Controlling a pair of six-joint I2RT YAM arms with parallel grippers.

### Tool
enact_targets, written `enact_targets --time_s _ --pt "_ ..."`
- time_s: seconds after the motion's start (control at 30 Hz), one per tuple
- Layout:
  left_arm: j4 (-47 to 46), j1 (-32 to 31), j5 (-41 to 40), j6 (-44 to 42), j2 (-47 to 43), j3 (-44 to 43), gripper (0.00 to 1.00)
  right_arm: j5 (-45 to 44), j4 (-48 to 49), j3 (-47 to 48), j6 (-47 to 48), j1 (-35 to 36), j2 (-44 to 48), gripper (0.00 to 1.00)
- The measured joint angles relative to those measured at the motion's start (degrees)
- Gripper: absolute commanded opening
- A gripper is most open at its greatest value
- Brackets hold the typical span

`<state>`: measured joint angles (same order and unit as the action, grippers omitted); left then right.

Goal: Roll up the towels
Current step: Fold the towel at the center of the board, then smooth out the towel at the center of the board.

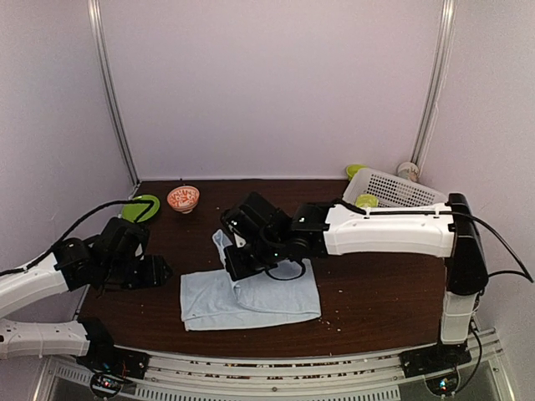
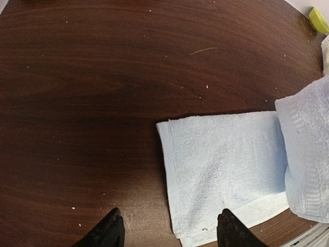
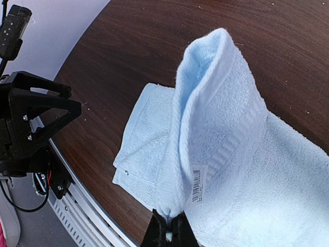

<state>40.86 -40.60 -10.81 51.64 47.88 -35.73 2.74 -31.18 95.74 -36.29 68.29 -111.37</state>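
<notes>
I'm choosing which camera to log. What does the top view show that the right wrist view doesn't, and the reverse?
Only the top view: the bowl, green plate and white basket. Only the right wrist view: a barcode label on the towel, and the right fingers pinching its raised edge. Both: the blue towel, partly lifted, on the dark table.

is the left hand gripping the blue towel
No, the left hand is open at the corner of the pale blue towel, its two fingers wide apart and pinching nothing.
</notes>
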Motion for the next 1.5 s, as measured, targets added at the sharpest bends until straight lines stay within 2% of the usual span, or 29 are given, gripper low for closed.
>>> enact_targets --time_s 0.27,0.4,0.47,0.5,0.67,0.9,1.0,1.17,1.33,1.5 --pt "0.26 0.0 -0.15 0.63 -0.59 1.22 0.63 4.04 -1.81 8.55 -2.38 0.33 -8.02 0.01" --pt "0.55 0.0 -0.33 1.25 -1.44 1.6 0.63 9.03 -3.54 19.43 -2.82 0.85 -15.28 0.42" --pt "0.76 0.0 -0.39 1.44 -1.7 1.6 0.63 11.82 -3.8 22.12 -2.38 1.38 -17.07 0.53" --pt "0.83 0.0 -0.42 1.49 -1.81 1.62 0.63 12.85 -3.96 22.08 -2.21 1.6 -17.11 0.55" --pt "0.9 0.0 -0.48 1.46 -1.79 1.6 0.64 15.02 -3.82 14.99 -0.31 2.01 -11.82 0.55" --pt "-2.21 0.0 3.56 1.44 3.72 1.62 0.64 8.55 -1.92 -5.7 1.29 -3.69 7.37 0.5" --pt "-5.18 0.0 6.54 1.42 8.39 1.64 0.59 5.75 -0.09 -14.62 1.01 -7.26 12.61 0.49" --pt "-9.86 -1.36 10.93 1.14 15.58 1.51 0.57 4.0 0.81 -24.48 0.48 -8.79 14.03 0.45" --pt "-11.72 -5.25 12.79 -0.72 22.6 -3.48 0.56 4.02 1.09 -27.93 0.04 -8.35 13.42 0.41" --pt "-14.97 -7.61 13.42 -3.58 32.61 -8.7 0.46 4.07 1.88 -31.76 -0.15 -8.24 13.0 0.39"
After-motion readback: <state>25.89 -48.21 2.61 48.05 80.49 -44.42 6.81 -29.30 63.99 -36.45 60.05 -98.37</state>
